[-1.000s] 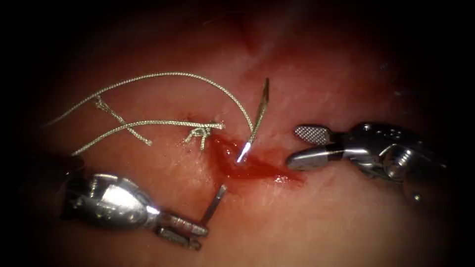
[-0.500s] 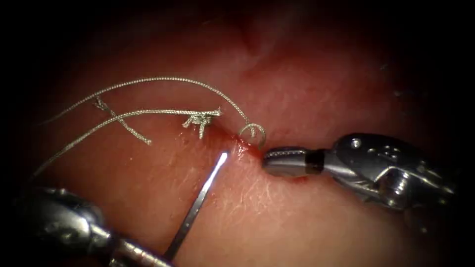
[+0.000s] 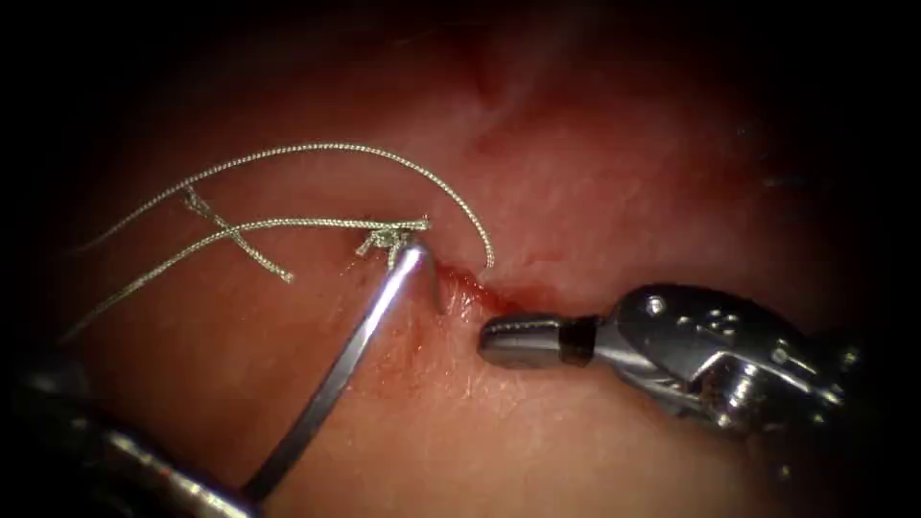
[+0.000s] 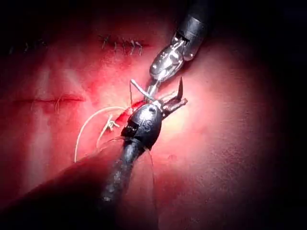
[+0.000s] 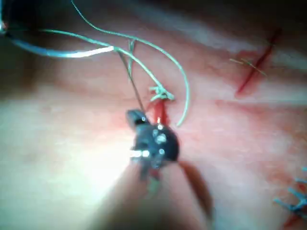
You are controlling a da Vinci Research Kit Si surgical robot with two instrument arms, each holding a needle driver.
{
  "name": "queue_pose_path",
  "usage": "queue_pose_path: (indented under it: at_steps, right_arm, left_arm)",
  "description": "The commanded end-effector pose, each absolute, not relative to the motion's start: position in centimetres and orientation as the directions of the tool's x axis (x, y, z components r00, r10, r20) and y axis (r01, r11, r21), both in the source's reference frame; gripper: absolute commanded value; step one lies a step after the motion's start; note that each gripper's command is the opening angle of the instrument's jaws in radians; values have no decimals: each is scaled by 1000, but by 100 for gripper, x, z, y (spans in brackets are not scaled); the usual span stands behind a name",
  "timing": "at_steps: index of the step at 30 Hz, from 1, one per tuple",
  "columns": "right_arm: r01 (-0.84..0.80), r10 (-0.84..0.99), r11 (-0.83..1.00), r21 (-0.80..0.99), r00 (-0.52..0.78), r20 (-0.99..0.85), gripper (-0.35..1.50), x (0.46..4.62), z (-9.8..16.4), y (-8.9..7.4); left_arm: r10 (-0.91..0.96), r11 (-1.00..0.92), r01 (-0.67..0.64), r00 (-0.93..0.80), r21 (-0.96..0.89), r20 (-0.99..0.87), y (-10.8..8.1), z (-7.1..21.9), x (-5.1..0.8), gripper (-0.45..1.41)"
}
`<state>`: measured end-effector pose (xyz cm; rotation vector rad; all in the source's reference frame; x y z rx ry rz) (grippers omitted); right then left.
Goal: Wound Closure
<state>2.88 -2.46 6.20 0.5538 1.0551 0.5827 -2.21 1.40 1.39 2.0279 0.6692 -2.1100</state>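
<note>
Endoscope: your left tool pinches the needle at its lower end. The needle's far end, with thread running down from it, is near the knot; whether it is in the tissue is unclear. Your right tool, jaws pressed together and holding nothing, touches glistening tissue right of the cut, beside red fluid.

Left wrist: the left tool clamps the needle.

Right wrist: thread loops over pale tissue.
</note>
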Motion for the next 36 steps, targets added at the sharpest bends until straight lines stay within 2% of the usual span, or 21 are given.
queue_pose_path:
  at_steps: [1, 5, 13, 27, 28, 29, 31, 33, 36]
  right_arm:
    - [-175, 674, 725, 666, 381, -633, -35, 302, 633, -252]
    - [-212, 661, 743, 634, 381, -647, -35, 311, 656, -250]
    - [-249, 632, 770, 588, 429, -646, -35, 325, 717, -258]
    - [-268, 611, 784, 560, 493, -619, -35, 321, 734, -268]
    - [-266, 612, 783, 562, 493, -619, -27, 320, 732, -269]
    - [-257, 612, 781, 569, 494, -618, -5, 318, 729, -269]
    - [-227, 612, 776, 588, 496, -616, 12, 311, 718, -272]
    - [-212, 609, 775, 595, 502, -614, 44, 304, 702, -273]
    - [-213, 600, 780, 588, 522, -606, 64, 292, 677, -270]
  left_arm:
    - [197, -902, 375, -79, -212, -977, 144, 144, -225, -45]
    - [187, -929, 312, -73, -201, -980, 161, 141, -221, -45]
    - [172, -941, 281, -86, -189, -981, 168, 142, -226, -45]
    - [185, -973, 131, -50, -190, -981, 210, 130, -195, -45]
    - [188, -973, 123, -49, -193, -981, 212, 129, -193, -45]
    - [184, -975, 119, -51, -189, -982, 213, 129, -191, -45]
    - [186, -975, 110, -59, -192, -981, 213, 128, -189, -45]
    - [181, -977, 104, -64, -187, -981, 213, 128, -188, -45]
    - [184, -977, 99, -68, -190, -981, 213, 126, -188, -45]
